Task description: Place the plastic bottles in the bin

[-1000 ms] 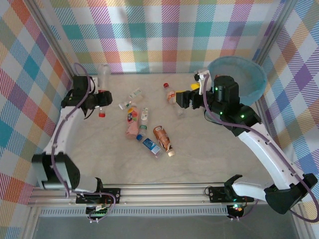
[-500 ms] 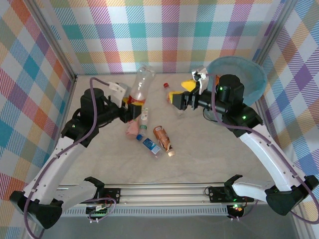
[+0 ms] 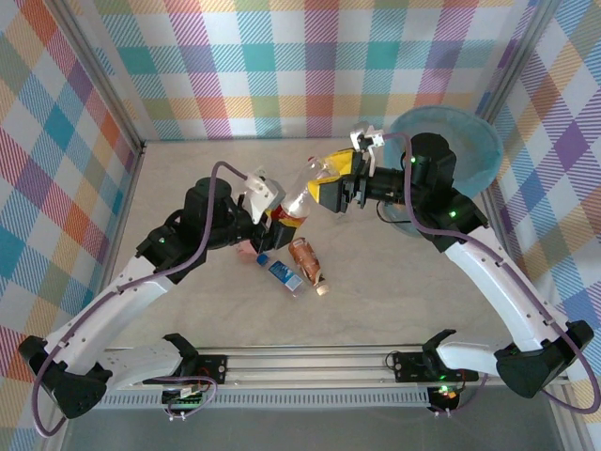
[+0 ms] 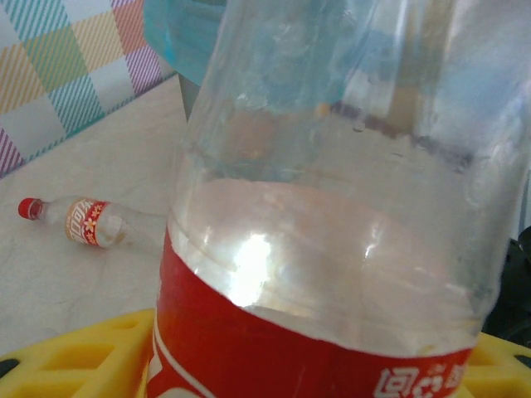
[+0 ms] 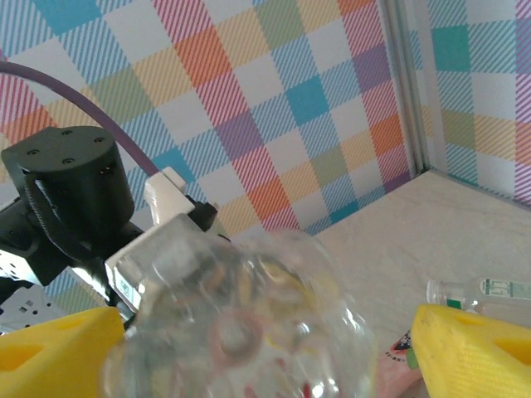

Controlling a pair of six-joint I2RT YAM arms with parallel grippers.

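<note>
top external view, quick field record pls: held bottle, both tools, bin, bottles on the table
held item: clear bottle with red label, off the table, tilted
left tool: shut on its labelled end
right tool: open, yellow fingers either side of its other end
bin: far right corner, behind right tool
on table: copper bottle, blue-labelled bottle

A clear plastic bottle with a red label (image 3: 302, 191) hangs tilted at centre frame in the top view, base pointing toward the light-blue-lined bin (image 3: 479, 150) at upper right. Just below it, a copper bottle (image 3: 306, 257) and a blue-labelled bottle (image 3: 282, 272) lie on their sides, close together.
</note>
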